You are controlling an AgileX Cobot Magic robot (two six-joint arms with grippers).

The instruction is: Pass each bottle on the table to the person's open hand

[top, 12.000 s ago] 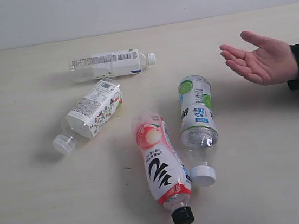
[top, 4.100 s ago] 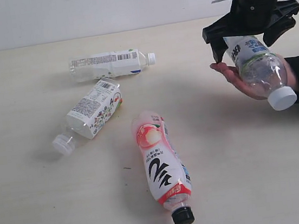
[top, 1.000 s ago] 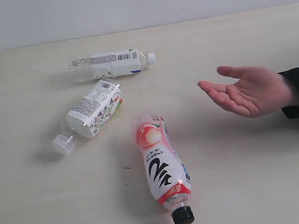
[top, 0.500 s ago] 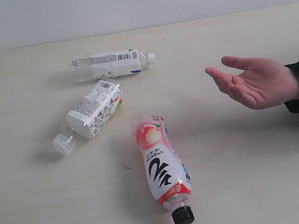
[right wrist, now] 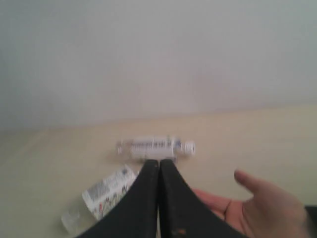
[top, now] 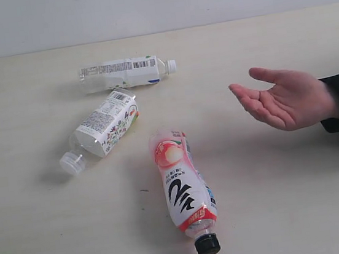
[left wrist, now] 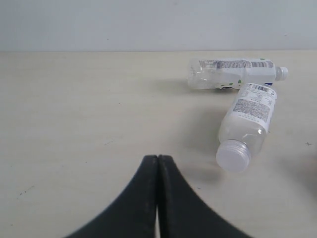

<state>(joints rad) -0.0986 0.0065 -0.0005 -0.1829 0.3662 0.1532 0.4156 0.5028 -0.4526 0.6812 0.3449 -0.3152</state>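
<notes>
Bottles, three of them, lie on their sides on the pale wood-grain counter [top: 46,229]. In the exterior view the pink-white bottle [top: 185,193] is nearest the camera. Its long axis runs roughly front to back, and its black cap [top: 207,245] points toward the camera. Behind it to the left, the near white-labelled bottle [top: 101,131] lies diagonally, white cap toward the lower left. The far white-labelled bottle [top: 127,73] lies crosswise, cap pointing right. The person's open hand [top: 287,100] hovers palm up at the right, fingers toward the bottles, well apart from them. Only the exterior view shows the whole pink-white bottle. The left wrist view shows the left gripper [left wrist: 157,163] closed and empty, both white-labelled bottles ahead. The blurred right wrist view shows the right gripper [right wrist: 159,168] closed and empty, the hand just beyond it.
</notes>
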